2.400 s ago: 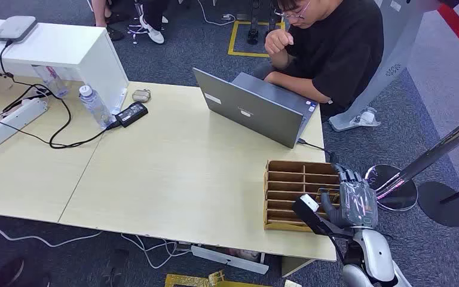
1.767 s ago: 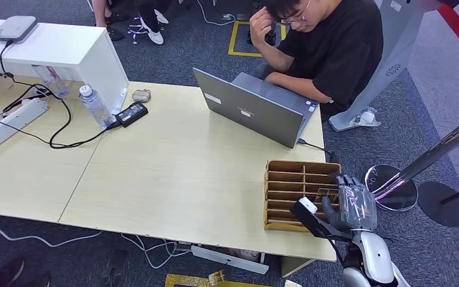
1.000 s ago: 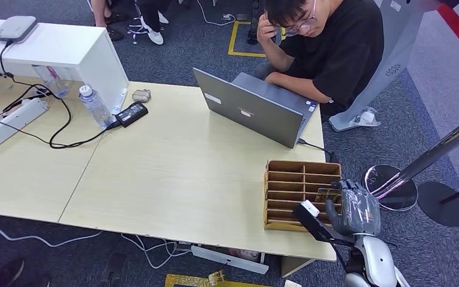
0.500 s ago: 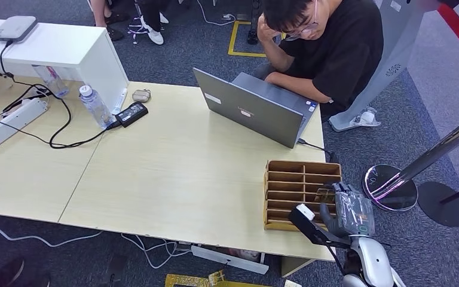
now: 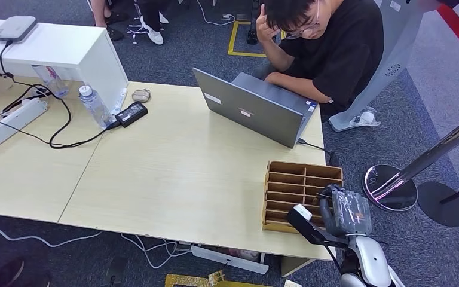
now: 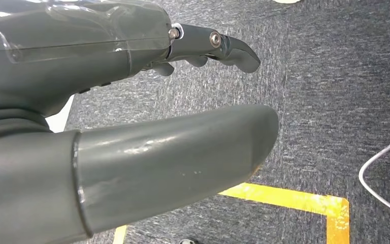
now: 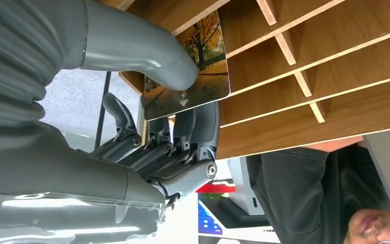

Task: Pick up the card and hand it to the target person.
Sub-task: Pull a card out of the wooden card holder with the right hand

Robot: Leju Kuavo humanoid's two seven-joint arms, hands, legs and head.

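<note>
pinching the glossy autumn-tree photo card (image 7: 195,71) between thumb and fingers, the right hand (image 5: 345,210) holds it at the near right corner of the slotted wooden card rack (image 5: 287,179), with the seated person in black (image 5: 334,48) straight beyond; left hand (image 6: 106,137) hangs empty, fingers apart.

A pale wood table (image 5: 173,173) made of two joined tops stands on dark blue-grey carpet (image 5: 394,119). At its far left corner sits a white cabinet (image 5: 66,51) with a grey box (image 5: 15,27) on top. On the table lie a white power strip (image 5: 9,122), black cables (image 5: 54,128), a black adapter (image 5: 131,113), a clear bottle (image 5: 95,106) and an open grey laptop (image 5: 254,110). Yellow tape (image 5: 242,42) marks the floor — a chrome stanchion base (image 5: 391,186) stands at the right. The light is even.
</note>
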